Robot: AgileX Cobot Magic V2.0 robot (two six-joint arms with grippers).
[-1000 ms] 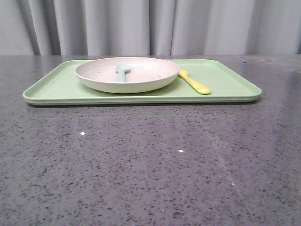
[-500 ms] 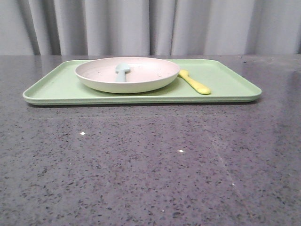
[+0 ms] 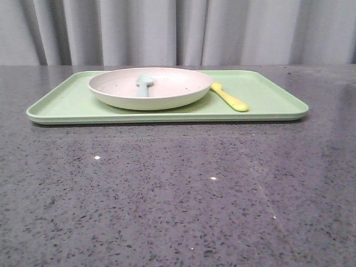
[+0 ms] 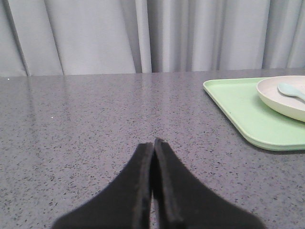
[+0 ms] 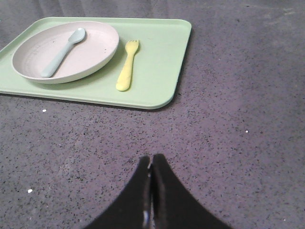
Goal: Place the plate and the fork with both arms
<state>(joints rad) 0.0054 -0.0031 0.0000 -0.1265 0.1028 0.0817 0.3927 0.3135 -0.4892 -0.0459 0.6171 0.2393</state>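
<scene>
Two end effectors, left and right, pinched closed, empty, above tabletop. Plate and fork on tray; fork nearer right, handle toward it.

A dark grey speckled stone tabletop was seen filling the foreground, lit evenly with faint sheen. Behind its far edge, pale grey pleated curtains were hung across the whole backdrop.
</scene>
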